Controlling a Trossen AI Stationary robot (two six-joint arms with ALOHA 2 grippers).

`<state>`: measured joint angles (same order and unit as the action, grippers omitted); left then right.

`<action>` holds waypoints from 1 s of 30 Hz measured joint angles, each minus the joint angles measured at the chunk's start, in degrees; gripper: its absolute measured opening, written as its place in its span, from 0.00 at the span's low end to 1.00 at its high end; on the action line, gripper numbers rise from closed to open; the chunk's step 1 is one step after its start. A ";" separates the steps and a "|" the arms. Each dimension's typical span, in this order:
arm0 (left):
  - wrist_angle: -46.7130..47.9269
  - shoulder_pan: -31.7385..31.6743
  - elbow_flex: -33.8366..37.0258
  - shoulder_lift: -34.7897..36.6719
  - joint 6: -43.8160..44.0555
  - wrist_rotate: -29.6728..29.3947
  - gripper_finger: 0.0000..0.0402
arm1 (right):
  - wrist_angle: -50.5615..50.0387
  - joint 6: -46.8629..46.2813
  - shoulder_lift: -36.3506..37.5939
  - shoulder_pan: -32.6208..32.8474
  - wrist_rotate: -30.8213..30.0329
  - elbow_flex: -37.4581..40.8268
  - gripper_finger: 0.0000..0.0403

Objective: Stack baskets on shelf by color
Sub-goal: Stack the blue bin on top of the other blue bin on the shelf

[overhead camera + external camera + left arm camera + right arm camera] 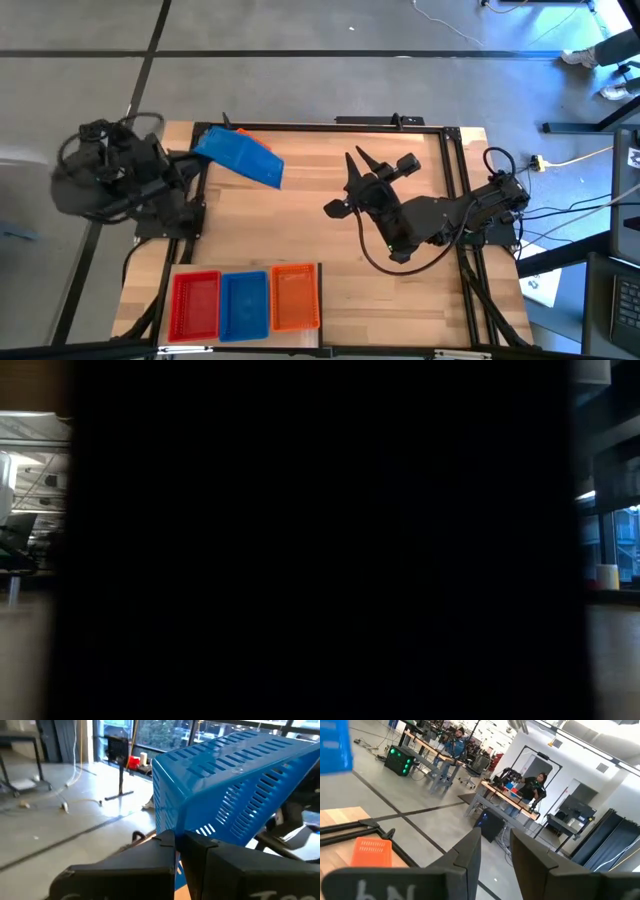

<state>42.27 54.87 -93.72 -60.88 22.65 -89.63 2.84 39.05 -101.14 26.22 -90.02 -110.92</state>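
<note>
You had even, soft light across the table in the high view, with only faint shadows under the arms and no glare on the wood. Your low view was almost wholly black, blocked by something dark close to the lens; only thin strips at both edges showed a dim, blurred room with bright windows. In the left wrist view daylight came through the windows behind, and the blue basket showed a mild sheen on its top face, while the fingers nearest the lens were soft. The right wrist view was bright, its near fingers blurred.
</note>
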 joint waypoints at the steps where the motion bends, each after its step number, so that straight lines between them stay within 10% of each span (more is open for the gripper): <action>1: 5.27 0.00 0.01 0.50 6.61 0.73 0.00 | 0.35 -0.01 0.00 0.00 0.00 -0.01 0.26; 13: 42.02 -3.66 0.01 2.06 62.89 32.26 0.00 | 3.88 -0.46 0.00 0.00 0.02 -0.01 0.26; 21: 43.94 -4.48 0.01 0.42 74.84 54.30 0.00 | 3.88 -4.45 -0.01 -0.04 0.02 -0.01 0.26; 30: 36.38 -3.57 0.01 -1.43 82.37 62.60 0.00 | 3.87 -7.29 -0.02 -0.11 0.02 -0.01 0.26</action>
<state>78.66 51.31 -93.71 -62.31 105.02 -27.03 6.72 31.76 -101.16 26.11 -90.00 -110.93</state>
